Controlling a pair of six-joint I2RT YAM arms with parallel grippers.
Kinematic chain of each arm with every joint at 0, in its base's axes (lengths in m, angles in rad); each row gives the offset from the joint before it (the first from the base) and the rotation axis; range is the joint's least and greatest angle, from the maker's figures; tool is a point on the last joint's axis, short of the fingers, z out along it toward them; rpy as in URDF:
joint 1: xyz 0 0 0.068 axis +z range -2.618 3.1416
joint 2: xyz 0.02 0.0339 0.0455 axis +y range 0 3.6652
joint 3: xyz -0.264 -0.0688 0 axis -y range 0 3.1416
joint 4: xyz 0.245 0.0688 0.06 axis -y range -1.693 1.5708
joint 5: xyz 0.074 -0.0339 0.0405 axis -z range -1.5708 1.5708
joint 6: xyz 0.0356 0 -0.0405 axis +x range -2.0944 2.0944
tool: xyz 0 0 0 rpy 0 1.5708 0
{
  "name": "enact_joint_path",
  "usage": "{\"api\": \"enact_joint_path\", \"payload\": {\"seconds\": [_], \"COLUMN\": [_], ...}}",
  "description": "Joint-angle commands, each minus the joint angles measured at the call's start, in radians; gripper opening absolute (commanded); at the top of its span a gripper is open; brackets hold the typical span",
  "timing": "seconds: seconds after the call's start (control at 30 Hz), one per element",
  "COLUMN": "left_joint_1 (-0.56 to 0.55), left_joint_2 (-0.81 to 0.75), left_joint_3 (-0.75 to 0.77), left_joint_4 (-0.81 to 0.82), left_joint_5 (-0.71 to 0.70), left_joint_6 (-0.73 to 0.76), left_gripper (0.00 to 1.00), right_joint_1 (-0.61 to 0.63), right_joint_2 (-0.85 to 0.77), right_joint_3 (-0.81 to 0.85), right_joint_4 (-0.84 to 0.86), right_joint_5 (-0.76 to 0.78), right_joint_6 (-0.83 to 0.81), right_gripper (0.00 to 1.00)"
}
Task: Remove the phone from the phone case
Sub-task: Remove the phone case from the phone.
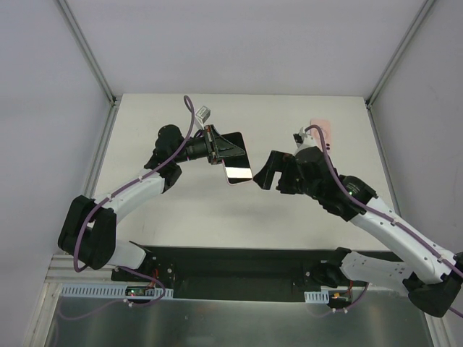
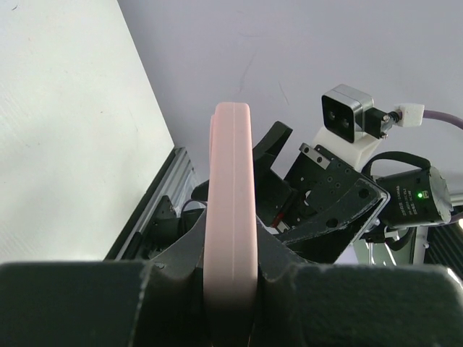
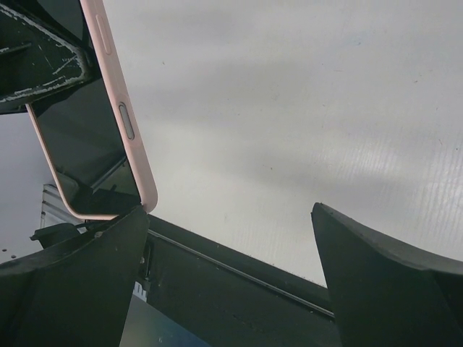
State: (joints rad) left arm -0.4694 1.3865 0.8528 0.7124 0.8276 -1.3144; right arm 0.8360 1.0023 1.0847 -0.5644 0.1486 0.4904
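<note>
Your left arm (image 1: 137, 191) reaches in from the left of the phone (image 1: 237, 168), and your left gripper (image 1: 219, 150) is clamped narrowly across the phone's far half from its long left side, holding it up off the table (image 1: 181, 217). In the overhead view the dark, glossy screen faces upward and the phone's long axis runs across the gripper's direction, from the far side toward you. In the left wrist view you see it edge-on: the pink case (image 2: 231, 188) rises between the two fingers (image 2: 94, 303) as a thick rounded strip, so the phone sits inside the case, with pink wrapping its side. The right wrist view shows that same pink side with its button cut-outs, and the screen's lower corner rimmed in pink. Just to the right of the phone, your right gripper (image 1: 264, 168) stands with its jaws spread wide and nothing between them, pointed at the phone's free end. In the right wrist view the phone's lower corner sits right at the tip of one finger (image 3: 79, 282), and you cannot tell whether they touch; the other finger is well apart from the phone. Farther right of the phone, beyond your right arm, a pale pink object (image 1: 323, 130) lies on the table, partly hidden; what it is cannot be made out.
</note>
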Motion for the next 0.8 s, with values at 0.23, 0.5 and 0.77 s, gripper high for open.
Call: {"api": "enact_joint_path", "payload": {"seconds": [0.23,0.5,0.77], "left_joint_1": [-0.015,-0.017,-0.017], "left_joint_2": [-0.104,-0.121,-0.115], "left_joint_3": [0.012,-0.009,-0.029], "left_joint_4": [0.137,0.189,0.222], "left_joint_5": [0.004,0.002,0.008], "left_joint_6": [-0.077,-0.127,-0.148], "left_gripper": [0.00,0.00,0.00], "right_joint_1": [0.003,-0.003,-0.021], "right_joint_2": [0.093,0.167,0.167], "right_joint_3": [-0.002,0.003,-0.017], "right_joint_4": [0.058,0.078,0.155], "right_joint_5": [0.028,0.031,-0.030], "right_joint_6": [0.020,0.054,0.068], "right_gripper": [0.98,0.98,0.98]}}
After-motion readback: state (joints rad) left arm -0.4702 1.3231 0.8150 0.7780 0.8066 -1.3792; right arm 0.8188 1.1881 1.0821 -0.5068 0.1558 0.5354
